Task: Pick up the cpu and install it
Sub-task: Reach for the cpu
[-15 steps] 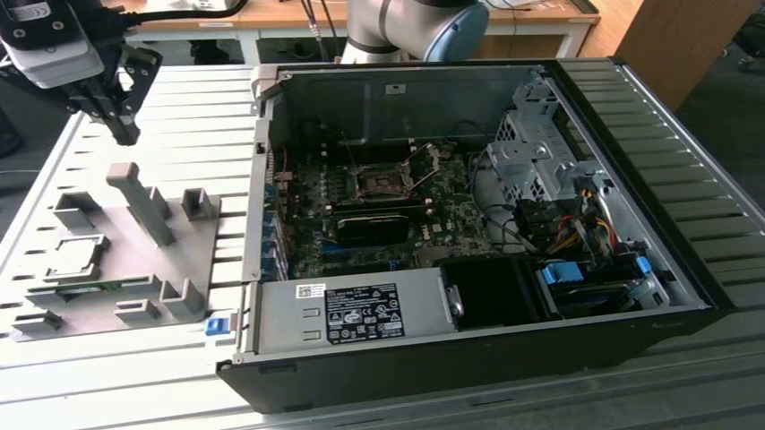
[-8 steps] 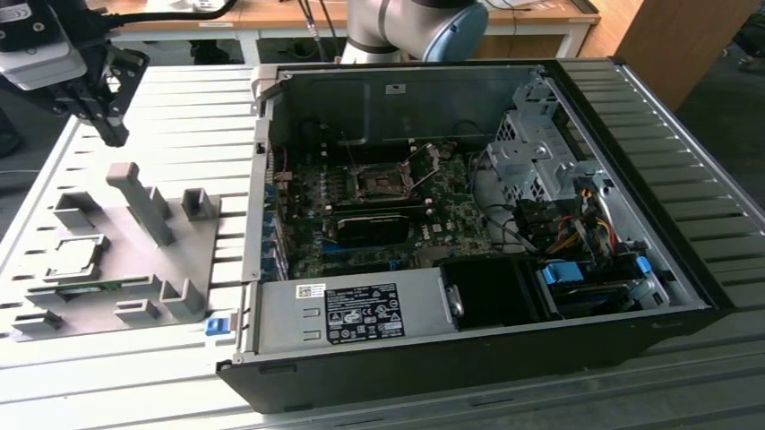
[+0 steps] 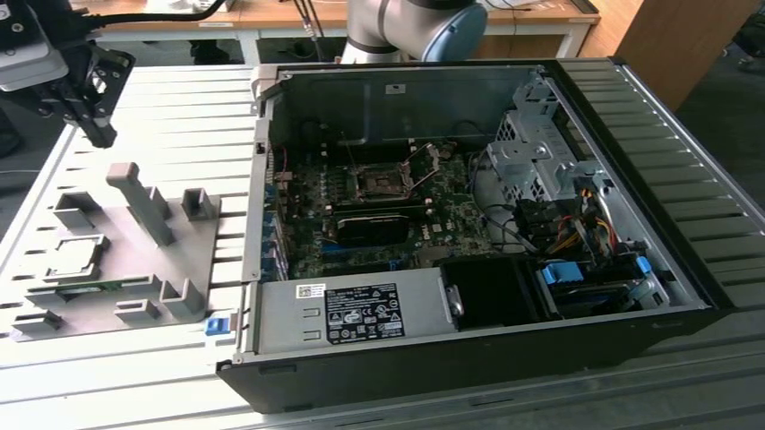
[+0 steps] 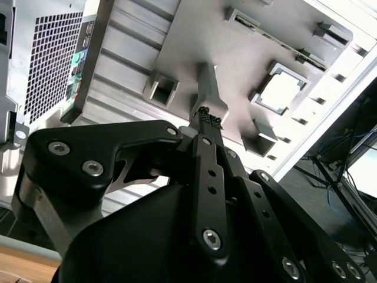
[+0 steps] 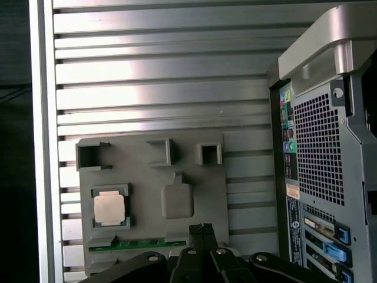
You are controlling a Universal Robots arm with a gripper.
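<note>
Silver ribbed metal forms the surface [image 3: 179,98] that carries everything. Toward the exterior view's left, a grey plastic holder tray [image 3: 132,269] with raised blocks and framed pockets lies flat on it. The cpu [image 3: 74,257], a small square chip with a silvery top, sits level in one of those pockets, on the side of the tray away from the computer case. In the first wrist view, a thin green memory stick [image 5: 138,243] lies in a slot just beside the chip.

Toward the exterior view's right, an open black computer case [image 3: 502,367] lies on its side with its green motherboard [image 3: 311,224] showing. A dark square socket [image 3: 385,184] with a metal frame sits near the middle of the board, well apart from the cpu. A grey and blue joint of the robot arm [image 3: 413,27] rises behind the case.

Black jaws hang in the air above the surface, high over the tray. They are pressed together and pinch nothing. In both wrist views their tips form one narrow black point, and the cpu [image 5: 110,207] [image 4: 280,93] rests in its pocket off to one side, untouched.
</note>
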